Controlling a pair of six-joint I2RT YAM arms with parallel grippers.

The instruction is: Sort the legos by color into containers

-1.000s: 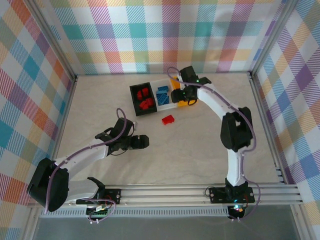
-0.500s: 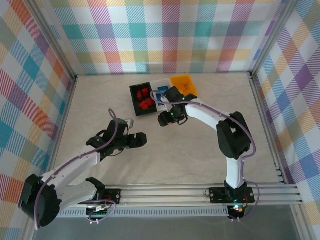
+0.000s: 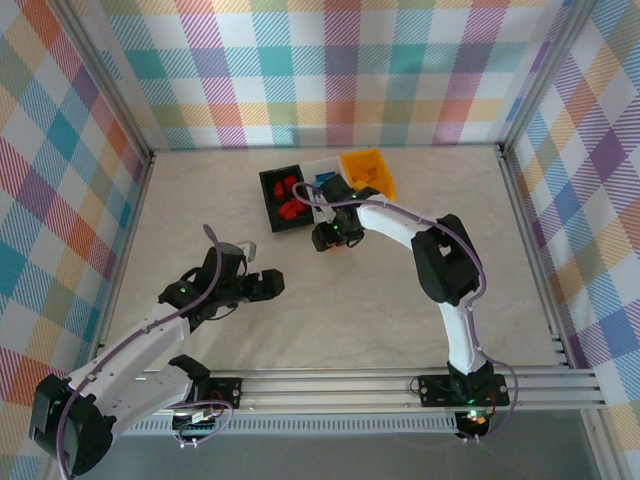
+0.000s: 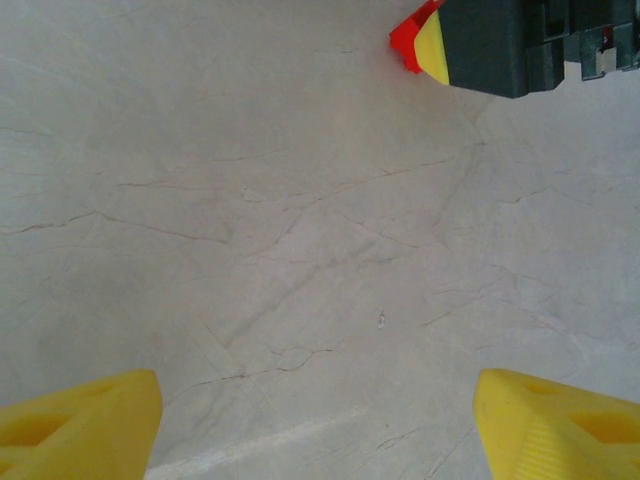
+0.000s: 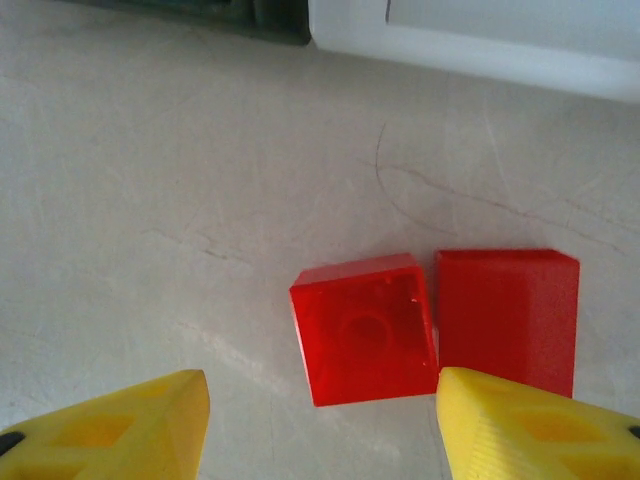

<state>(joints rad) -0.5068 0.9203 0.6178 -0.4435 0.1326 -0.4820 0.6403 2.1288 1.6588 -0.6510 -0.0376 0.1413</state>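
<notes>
Over the pale marbled tabletop (image 3: 330, 320), the right gripper (image 5: 320, 390), fresh from the yellow bin (image 3: 368, 170), narrows its parted jaws astride one of two red legos (image 5: 365, 328), ready to pick it up.

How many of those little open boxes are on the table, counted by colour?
black bin: 1
white bin: 1
yellow-orange bin: 1
Total: 3
</notes>
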